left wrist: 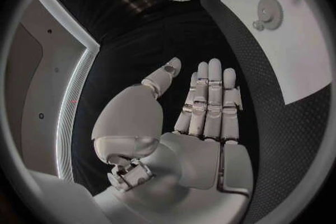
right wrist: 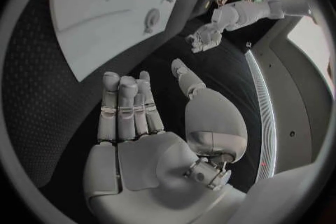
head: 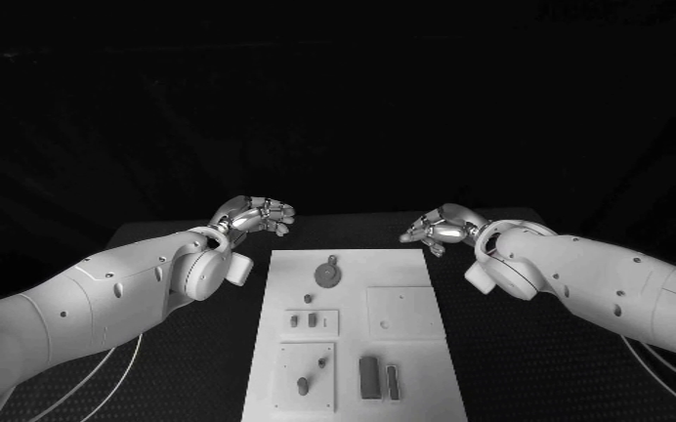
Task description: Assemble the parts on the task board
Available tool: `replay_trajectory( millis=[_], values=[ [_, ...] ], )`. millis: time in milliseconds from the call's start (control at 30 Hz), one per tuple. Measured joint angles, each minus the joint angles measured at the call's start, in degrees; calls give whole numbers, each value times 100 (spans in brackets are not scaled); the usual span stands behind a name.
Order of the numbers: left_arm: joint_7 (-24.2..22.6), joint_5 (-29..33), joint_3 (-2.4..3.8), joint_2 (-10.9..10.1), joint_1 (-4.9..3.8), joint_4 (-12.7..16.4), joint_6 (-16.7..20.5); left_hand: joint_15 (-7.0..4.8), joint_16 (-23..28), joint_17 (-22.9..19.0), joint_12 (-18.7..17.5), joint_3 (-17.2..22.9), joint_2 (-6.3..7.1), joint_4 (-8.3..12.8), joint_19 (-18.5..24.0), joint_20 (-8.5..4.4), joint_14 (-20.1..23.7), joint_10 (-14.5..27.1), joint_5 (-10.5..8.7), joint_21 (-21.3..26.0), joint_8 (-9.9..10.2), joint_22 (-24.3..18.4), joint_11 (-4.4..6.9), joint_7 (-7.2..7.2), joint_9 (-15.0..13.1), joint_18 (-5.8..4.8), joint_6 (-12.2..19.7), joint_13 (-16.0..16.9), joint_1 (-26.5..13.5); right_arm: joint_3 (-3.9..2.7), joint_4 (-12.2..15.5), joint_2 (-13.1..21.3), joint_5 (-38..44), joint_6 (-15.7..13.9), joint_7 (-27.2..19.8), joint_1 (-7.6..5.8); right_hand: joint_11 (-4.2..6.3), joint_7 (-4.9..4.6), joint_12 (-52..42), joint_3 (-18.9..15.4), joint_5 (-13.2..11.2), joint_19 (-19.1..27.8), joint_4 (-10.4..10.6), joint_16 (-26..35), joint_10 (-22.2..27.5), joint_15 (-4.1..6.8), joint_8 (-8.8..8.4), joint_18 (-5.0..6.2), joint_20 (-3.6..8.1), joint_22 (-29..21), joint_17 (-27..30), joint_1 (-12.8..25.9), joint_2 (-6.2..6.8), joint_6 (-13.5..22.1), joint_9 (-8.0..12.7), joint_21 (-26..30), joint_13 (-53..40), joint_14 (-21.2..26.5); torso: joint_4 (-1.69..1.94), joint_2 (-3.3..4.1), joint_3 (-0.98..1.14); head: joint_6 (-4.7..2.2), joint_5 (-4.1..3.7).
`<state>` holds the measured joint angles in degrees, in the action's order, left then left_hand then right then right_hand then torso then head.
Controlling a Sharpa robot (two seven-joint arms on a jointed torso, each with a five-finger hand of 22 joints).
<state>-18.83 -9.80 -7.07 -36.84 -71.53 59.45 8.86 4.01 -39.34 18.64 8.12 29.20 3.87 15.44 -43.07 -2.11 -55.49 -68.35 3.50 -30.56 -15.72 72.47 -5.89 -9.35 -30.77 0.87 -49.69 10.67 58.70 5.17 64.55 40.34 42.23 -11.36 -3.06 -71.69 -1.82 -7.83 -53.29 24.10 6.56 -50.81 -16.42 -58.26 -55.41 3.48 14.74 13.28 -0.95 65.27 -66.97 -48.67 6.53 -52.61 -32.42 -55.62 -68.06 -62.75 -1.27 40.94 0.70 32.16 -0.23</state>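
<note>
In the lower middle of the head view we see the task board (head: 353, 344), a white plate running from the bottom edge up to the frame's centre. Nearest us, at its bottom right, 2 dark upright bars (head: 378, 378) stand side by side; to their left a raised square (head: 306, 375) carries 2 small parts. Above that, a smaller raised square (head: 313, 321) holds 2 short pegs, and a blank square plate (head: 403, 312) sits to its right. At the board's top end lies a round gear (head: 328, 274).

Farther up the frame, both hands hang beyond the board's top corners, well apart from every part. The left hand (head: 255, 215) sits left of centre, the right hand (head: 439, 228) right of centre. The wrist views show each with its fingers (left wrist: 210, 95) partly bent and together and the thumb set apart, holding nothing; the board lies off to the side of each palm.
</note>
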Motion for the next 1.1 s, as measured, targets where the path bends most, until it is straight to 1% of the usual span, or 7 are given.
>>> replay_trajectory(
  millis=[133,300,567,633,800,867,1100],
  values=[
    [-92,172,0,72,-3,-130,-59,253,590,-112,-284,-149,85,88,281,280,511,286,0,245,48,-29,-62,22,44,140,147,-155,-85,-306,-571,-292,-527,-24,-436,102,-276,-207,1093,-29,-189,953,17,1093,677,-400,-82,-55,-392,-489,826,-219,-54,270,23,1054,1144,922,-4,-61,10,-93,5],
    [-202,356,3,227,-2,-271,-87,432,1074,-227,-430,-279,112,87,660,448,1062,686,0,556,163,-102,-89,56,126,180,376,-359,-112,-412,-839,-477,-1031,23,-753,236,-663,-166,2888,76,-303,1910,-25,2997,1005,-1041,-215,-356,-813,-1329,2282,-489,-140,726,129,2446,3241,1669,-11,-93,18,-189,35],
    [-363,515,4,243,8,-399,-85,439,1362,-311,-430,-395,138,77,920,508,1394,1113,0,862,278,-188,-26,213,190,87,634,-578,-190,-597,-951,-584,-1385,87,-1019,401,-595,-66,4179,-196,-315,1820,-10,4153,373,-1095,-113,-355,-1109,-2140,3508,-633,-238,845,315,3446,5285,1626,-8,-125,56,-361,113],
    [-363,517,3,240,13,-401,-84,299,1797,-558,-486,-813,41,-179,1480,451,2077,2035,-59,1238,470,-536,76,332,646,86,1309,-664,-1114,-586,-946,-591,-1390,88,-1021,419,-465,82,4409,-583,-341,2353,263,4450,1176,-977,-316,-402,-951,-2901,4084,231,-337,1551,817,3834,5609,2362,-7,-126,60,-369,118],
    [-348,516,43,175,70,-243,-29,-81,2960,-1267,-664,-1957,-191,-921,3015,319,3961,4639,-221,2227,1069,-1778,356,659,1963,-2,3294,-883,-3702,-587,-784,-514,-1433,21,-1013,427,-114,470,4913,-1577,-510,3837,1011,5199,3549,-631,-946,-908,-377,-4870,5505,2764,-512,3568,2134,4777,6265,4489,-1,-168,50,-316,106],
    [-348,517,71,132,121,-101,28,-179,3261,-1452,-697,-2254,-254,-1115,3415,286,4453,5319,-236,2485,1225,-3086,428,744,2307,-1,3813,-939,-4369,-587,-633,-468,-1483,-40,-1025,465,-25,563,5037,-1825,-545,4213,1207,5390,4152,-547,-1104,-1031,-236,-5372,5865,3397,-554,4080,2470,5015,6429,5030,6,-209,43,-277,101],
    [-410,580,272,-147,431,835,606,-328,3714,-1728,-746,-2690,-345,-1412,4010,238,5191,6337,-301,2866,1457,-5849,536,872,2825,0,4590,-1023,-5376,-561,350,-192,-1956,-601,-1243,683,117,710,5220,-2209,-591,4801,1512,5685,5092,-413,-1352,-1163,-12,-6157,6430,4392,-621,4881,2992,5387,6685,5871,55,-534,-7,-23,60]
  ],
)
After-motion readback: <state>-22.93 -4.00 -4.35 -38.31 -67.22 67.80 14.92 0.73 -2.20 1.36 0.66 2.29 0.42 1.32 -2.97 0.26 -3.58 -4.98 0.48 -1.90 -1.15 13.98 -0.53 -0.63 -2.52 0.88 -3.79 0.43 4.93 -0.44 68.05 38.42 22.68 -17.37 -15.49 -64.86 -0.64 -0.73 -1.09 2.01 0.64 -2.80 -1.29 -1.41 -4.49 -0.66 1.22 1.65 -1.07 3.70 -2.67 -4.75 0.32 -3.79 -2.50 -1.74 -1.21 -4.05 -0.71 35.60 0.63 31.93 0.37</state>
